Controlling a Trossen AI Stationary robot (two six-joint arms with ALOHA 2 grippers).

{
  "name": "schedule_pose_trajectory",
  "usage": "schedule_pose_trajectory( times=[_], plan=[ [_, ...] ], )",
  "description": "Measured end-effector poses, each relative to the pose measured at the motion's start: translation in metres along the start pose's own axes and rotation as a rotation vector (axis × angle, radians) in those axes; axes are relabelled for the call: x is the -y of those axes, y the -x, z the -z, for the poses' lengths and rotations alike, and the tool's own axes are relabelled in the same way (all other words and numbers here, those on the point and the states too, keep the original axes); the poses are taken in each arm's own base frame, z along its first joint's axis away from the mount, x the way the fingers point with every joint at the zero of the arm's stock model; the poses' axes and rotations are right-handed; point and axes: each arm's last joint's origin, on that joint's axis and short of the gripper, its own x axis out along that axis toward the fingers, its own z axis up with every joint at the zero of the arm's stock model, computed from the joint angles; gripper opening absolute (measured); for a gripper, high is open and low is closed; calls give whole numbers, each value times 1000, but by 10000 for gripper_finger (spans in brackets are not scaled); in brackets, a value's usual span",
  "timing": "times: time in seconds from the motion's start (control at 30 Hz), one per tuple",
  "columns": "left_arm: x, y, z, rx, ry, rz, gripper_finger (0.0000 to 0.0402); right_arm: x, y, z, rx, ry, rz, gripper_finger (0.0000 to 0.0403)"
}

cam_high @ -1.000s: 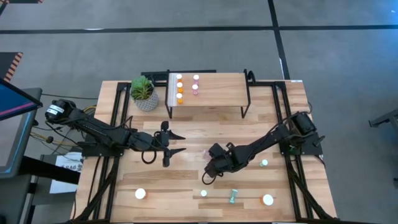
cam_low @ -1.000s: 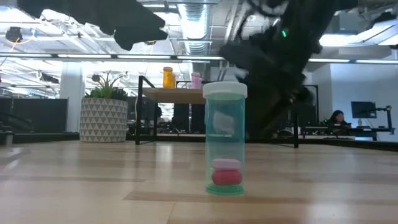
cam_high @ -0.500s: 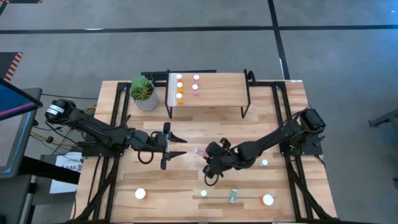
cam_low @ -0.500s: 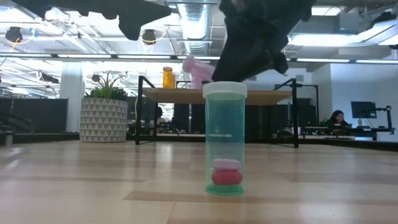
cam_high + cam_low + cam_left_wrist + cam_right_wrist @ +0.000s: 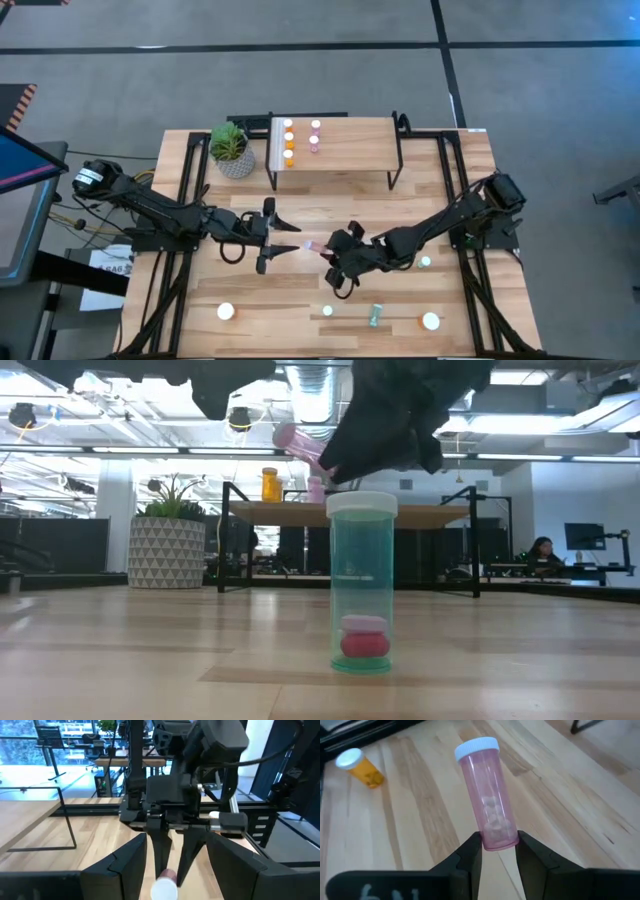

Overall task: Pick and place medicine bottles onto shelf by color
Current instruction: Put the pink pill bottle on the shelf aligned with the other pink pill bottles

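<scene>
- The left end effector [image 5: 285, 237] hangs over mid-desk with fingers spread and empty, facing the right arm.
- The right end effector [image 5: 330, 250] grips a pink bottle [image 5: 486, 795] by its base, cap pointing at the left fingers, apparently for a handover.
- On the shelf [image 5: 350, 150], three orange and two pink bottles stand in columns.
- Five bottles remain on the desk [image 5: 300, 325], including the teal bottle [image 5: 362, 582].

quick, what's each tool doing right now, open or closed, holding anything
Left tool: open, empty, facing the right one at mid-table.
Right tool: shut on the pink bottle, held above the table.
</scene>
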Motion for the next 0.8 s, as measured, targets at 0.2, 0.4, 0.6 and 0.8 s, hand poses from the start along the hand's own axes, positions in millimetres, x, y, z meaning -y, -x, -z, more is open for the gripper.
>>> schedule_pose_trajectory(
  times=[0.2, 0.4, 0.6, 0.8],
  plan=[
    [0, 0, -1, 6, -5, 0, 195, 16, 7, 10, 93, -53, -70, 122],
    [-7, -3, 1, 4, 12, -25, 195, 28, 20, 14, 265, -56, -183, 122],
    [-14, -11, 8, -9, 83, -48, 195, 28, 27, 7, 387, -8, -234, 122],
    [-19, -24, 17, 18, 134, -15, 195, 28, 28, 3, 428, 9, -240, 122]
  ],
)
